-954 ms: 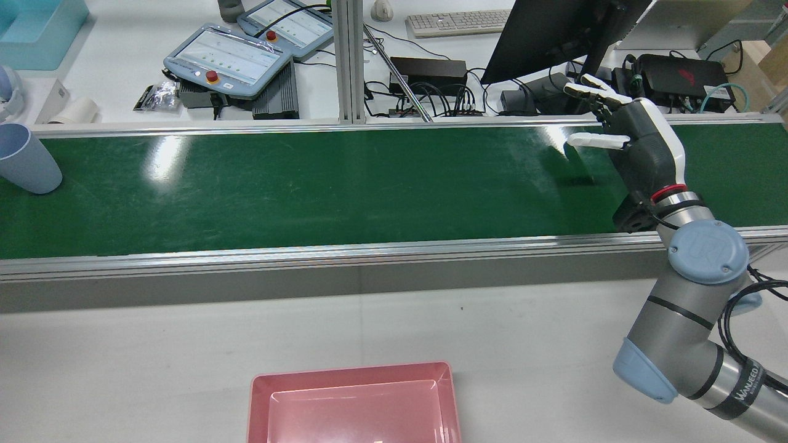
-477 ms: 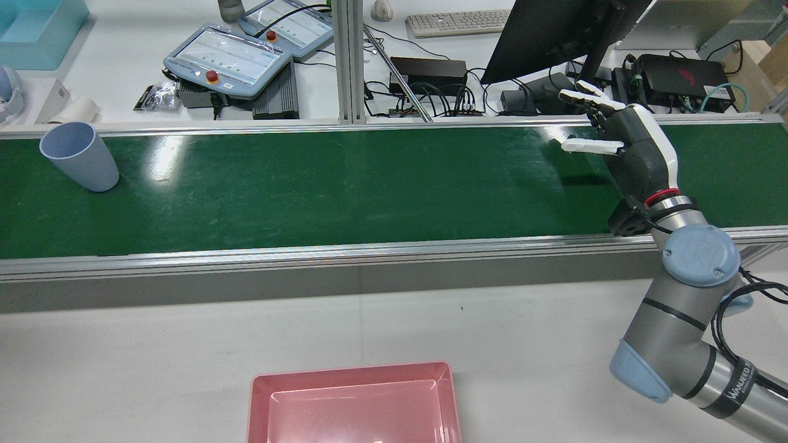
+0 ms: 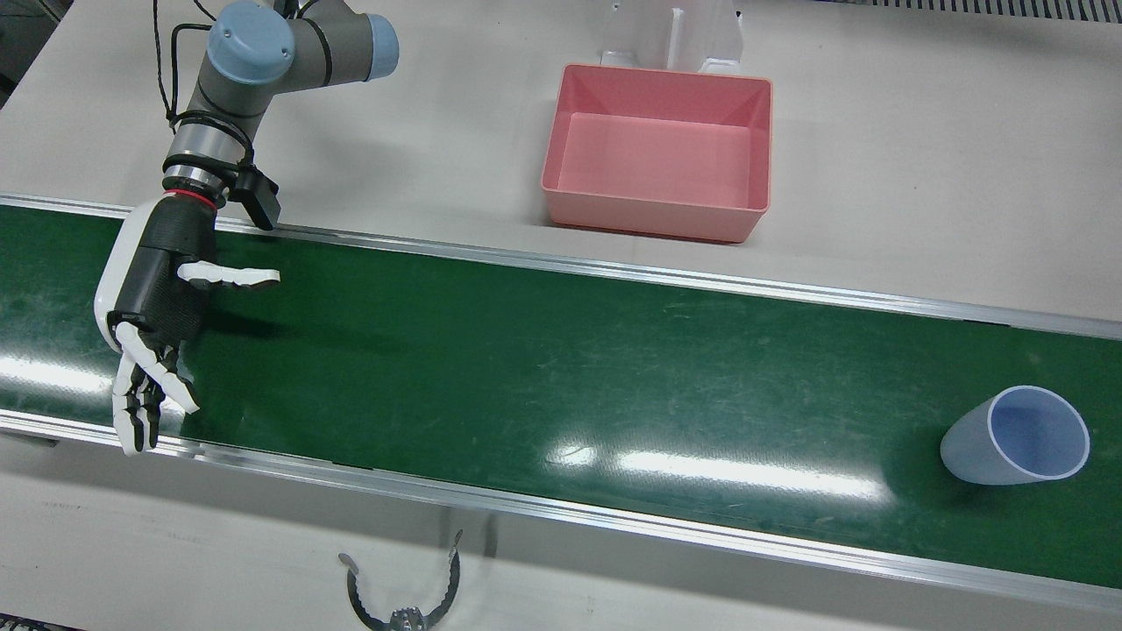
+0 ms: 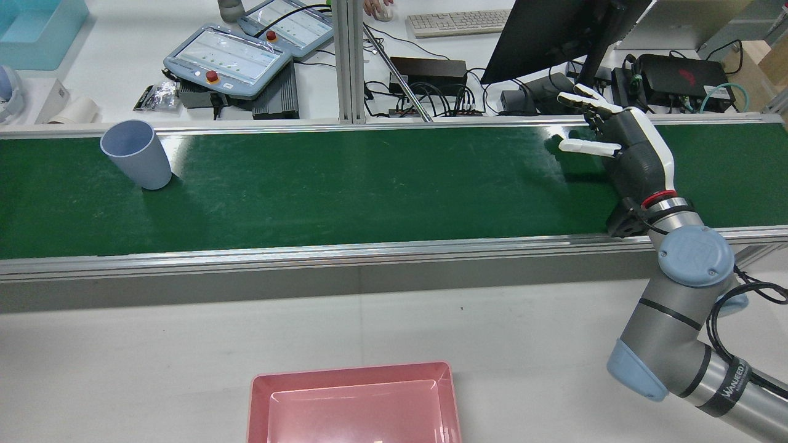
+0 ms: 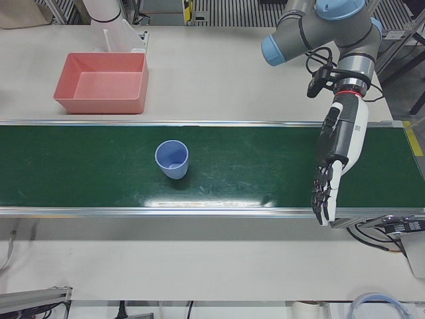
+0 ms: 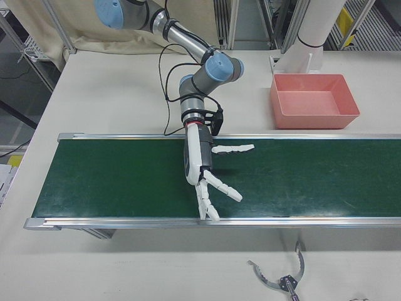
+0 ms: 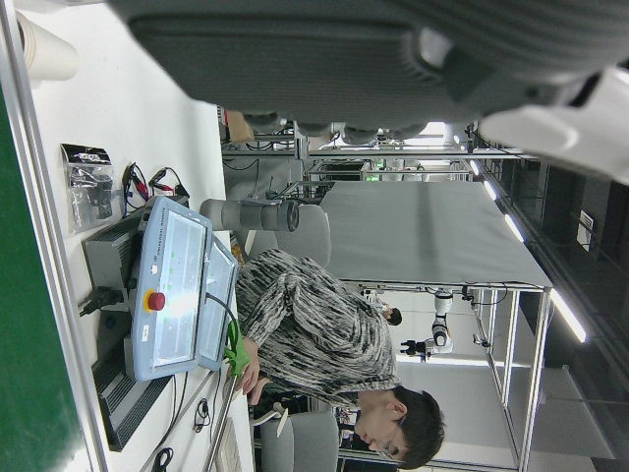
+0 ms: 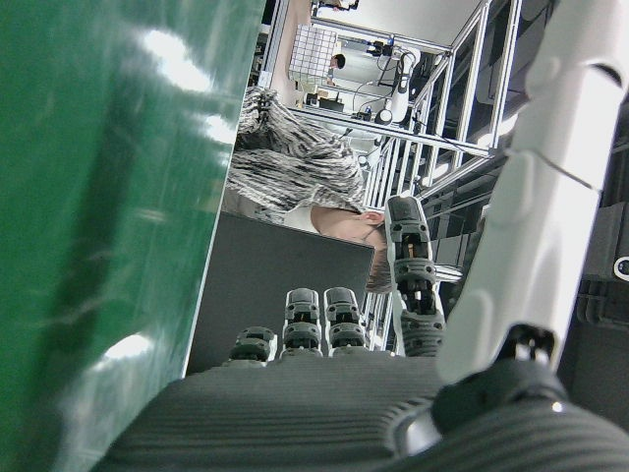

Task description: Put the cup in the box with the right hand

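A pale blue cup (image 4: pixel 136 155) stands upright on the green conveyor belt (image 4: pixel 369 191), near its far edge at the left end; it also shows in the front view (image 3: pixel 1017 438) and the left-front view (image 5: pixel 172 159). My right hand (image 4: pixel 628 147) is open and empty over the belt's right end, far from the cup, thumb stretched sideways; it also shows in the front view (image 3: pixel 162 298) and the right-front view (image 6: pixel 203 169). My left hand (image 5: pixel 335 156) is open over the belt, beyond the cup. The empty pink box (image 4: pixel 351 375) sits on the white table (image 3: pixel 657 219).
Aluminium rails (image 4: pixel 369 249) edge the belt on both sides. Teach pendants (image 4: pixel 228 58), a keyboard, a monitor (image 4: pixel 554 31) and cables lie beyond the belt. A white post (image 3: pixel 675 31) stands behind the box. A metal clamp (image 3: pixel 403 605) lies at the operators' edge.
The cup has travelled along the belt from the rear view's left edge toward the right hand. The right hand has shifted slightly left and lower, still open.
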Motion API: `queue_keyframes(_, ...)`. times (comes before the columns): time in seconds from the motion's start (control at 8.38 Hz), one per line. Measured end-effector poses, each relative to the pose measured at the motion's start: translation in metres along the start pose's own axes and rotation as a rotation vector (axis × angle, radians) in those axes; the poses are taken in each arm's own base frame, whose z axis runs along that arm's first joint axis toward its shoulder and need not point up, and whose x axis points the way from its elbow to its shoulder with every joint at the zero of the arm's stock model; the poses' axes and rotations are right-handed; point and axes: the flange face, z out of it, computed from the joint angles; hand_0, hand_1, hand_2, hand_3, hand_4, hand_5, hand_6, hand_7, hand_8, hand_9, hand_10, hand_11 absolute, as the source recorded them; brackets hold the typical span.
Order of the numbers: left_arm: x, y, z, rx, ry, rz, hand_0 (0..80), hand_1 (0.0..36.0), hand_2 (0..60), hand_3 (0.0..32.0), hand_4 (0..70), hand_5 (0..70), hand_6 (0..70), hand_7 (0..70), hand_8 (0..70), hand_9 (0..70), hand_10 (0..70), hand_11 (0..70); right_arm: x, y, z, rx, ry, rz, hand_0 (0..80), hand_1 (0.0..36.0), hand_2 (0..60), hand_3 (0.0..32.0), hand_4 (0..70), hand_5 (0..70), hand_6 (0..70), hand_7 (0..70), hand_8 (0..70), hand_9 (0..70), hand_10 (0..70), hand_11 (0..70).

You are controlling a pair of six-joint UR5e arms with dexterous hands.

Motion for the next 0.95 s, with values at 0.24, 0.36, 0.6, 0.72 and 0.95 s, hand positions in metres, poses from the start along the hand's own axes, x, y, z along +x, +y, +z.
queue_keyframes(0.24, 0.0000, 0.0000, 0.0000, 0.000, 0.000, 0.000, 0.0, 0.0, 0.0, 0.0, 0.0, 0.0, 0.0, 0.0, 0.0, 0.0, 0.0, 0.0, 0.0010, 0.0023, 0.0015, -0.003, -0.001, 0.002, 55.3, 10.1, 0.0, 0.0, 24.2, 5.5, 5.2, 17.6, 7.8, 15.0, 2.8, 5.6)
queue_keyframes(0.36, 0.0000, 0.0001, 0.0000, 0.000, 0.000, 0.000, 0.0, 0.0, 0.0, 0.0, 0.0, 0.0, 0.0, 0.0, 0.0, 0.0, 0.0, 0.0, 0.0016, 0.0032, 0.0019, -0.004, 0.000, 0.003, 53.1, 13.7, 5.5, 0.0, 19.6, 5.4, 5.2, 17.6, 7.7, 14.9, 2.8, 5.6)
queue_keyframes(0.6, 0.0000, 0.0000, 0.0000, 0.000, 0.000, 0.000, 0.0, 0.0, 0.0, 0.0, 0.0, 0.0, 0.0, 0.0, 0.0, 0.0, 0.0, 0.0, 0.0047, 0.0048, 0.0009, -0.006, 0.006, 0.005, 52.4, 14.7, 7.1, 0.0, 18.1, 5.4, 5.2, 17.6, 7.7, 14.9, 2.3, 4.9)
queue_keyframes(0.72, 0.0000, 0.0000, 0.0000, 0.000, 0.000, 0.000, 0.0, 0.0, 0.0, 0.0, 0.0, 0.0, 0.0, 0.0, 0.0, 0.0, 0.0, 0.0, 0.0065, 0.0061, 0.0001, -0.008, 0.010, 0.006, 54.0, 12.1, 3.0, 0.0, 21.5, 5.4, 5.1, 17.6, 7.7, 14.9, 2.2, 4.7)
queue_keyframes(0.95, 0.0000, 0.0003, 0.0001, -0.001, 0.000, 0.000, 0.0, 0.0, 0.0, 0.0, 0.0, 0.0, 0.0, 0.0, 0.0, 0.0, 0.0, 0.0, 0.0075, 0.0080, -0.0007, -0.011, 0.013, 0.008, 52.9, 14.0, 6.1, 0.0, 19.5, 5.3, 5.0, 17.5, 7.6, 14.8, 1.6, 3.9)
